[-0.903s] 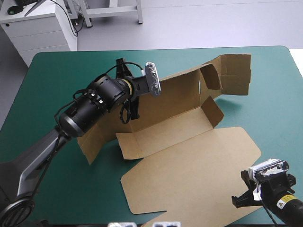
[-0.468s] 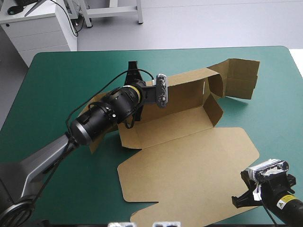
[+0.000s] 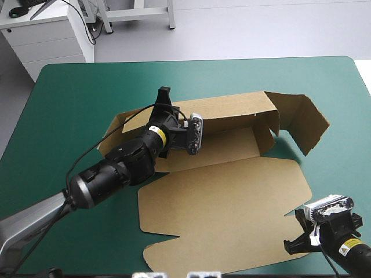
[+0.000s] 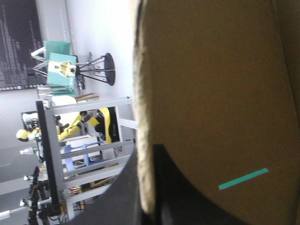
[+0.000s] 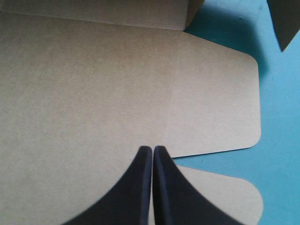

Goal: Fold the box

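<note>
Two grippers to account for, only one at work. Find the box [image 3: 232,197] mid-table on the teal-green cover [image 3: 69,92], long axis running left to right, right end lying a little farther off. Rear wall [image 3: 232,110] up along the far side; lid [image 3: 243,220] flat toward the near edge; right flap [image 3: 301,124] standing and swung outward; left flap [image 3: 116,130] half raised beside the left gripper [image 3: 164,99].

Left gripper: pinched on the rear wall near its left end. Board edge sandwiched between the black fingers [image 4: 117,201] in the wrist view, one on each face. A fingertip showing past the wall's top edge in the high view.

Right gripper [image 5: 152,149]: fingers [image 5: 136,187] pressed together in a point, nothing between them, held over the lid's near-right corner (clear of the board).

Judged step: walls going up, side flaps not yet tucked. Relation to watch: right flap well apart from the right gripper — across the whole lid, on the far side — and at the other end of the wall from the left gripper, and that one is occupied. Probably calls for reaching the right gripper forward over the lid toward the flap's hinge while keeping the wall pinned. Risk: dragging the whole sheet askew, held as it is at one end only.
</note>
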You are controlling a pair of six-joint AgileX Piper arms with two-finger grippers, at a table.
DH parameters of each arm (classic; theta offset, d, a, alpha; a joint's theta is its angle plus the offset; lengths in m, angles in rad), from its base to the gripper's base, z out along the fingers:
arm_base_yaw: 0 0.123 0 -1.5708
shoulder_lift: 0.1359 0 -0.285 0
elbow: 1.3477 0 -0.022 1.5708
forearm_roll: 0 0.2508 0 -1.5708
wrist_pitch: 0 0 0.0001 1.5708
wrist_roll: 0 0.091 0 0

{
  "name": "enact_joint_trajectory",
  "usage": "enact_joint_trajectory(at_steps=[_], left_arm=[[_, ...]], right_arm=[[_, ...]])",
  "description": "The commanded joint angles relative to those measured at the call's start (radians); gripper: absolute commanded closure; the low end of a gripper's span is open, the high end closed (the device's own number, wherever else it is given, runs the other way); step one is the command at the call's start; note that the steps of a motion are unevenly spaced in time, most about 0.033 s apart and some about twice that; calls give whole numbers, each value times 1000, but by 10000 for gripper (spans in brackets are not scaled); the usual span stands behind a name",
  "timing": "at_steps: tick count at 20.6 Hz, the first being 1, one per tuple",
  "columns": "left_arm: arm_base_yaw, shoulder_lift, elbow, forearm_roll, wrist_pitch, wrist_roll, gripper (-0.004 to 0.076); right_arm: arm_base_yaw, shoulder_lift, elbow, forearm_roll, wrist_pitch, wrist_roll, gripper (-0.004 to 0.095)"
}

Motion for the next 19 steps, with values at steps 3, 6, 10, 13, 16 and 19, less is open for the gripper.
enact_joint_trajectory(at_steps=[3, 6, 10, 13, 16, 19], left_arm=[[-6, -134, 141, 409, -118, -281, 731], [-6, -130, 174, 536, -128, -447, 731], [-6, -90, 178, 583, -112, -490, 731], [16, -77, 185, 583, -110, -520, 731], [73, -69, 187, 586, -110, -621, 731], [83, -69, 187, 597, -145, -623, 731]], right_arm=[[1, 9, -31, 15, -62, -2, 912], [1, 9, -31, 16, -62, 30, 912], [1, 9, -31, 29, -56, 72, 912], [1, 9, -49, 68, -56, 76, 912], [1, 11, -116, 64, -52, 76, 912], [1, 15, -184, 58, -54, 76, 912]])
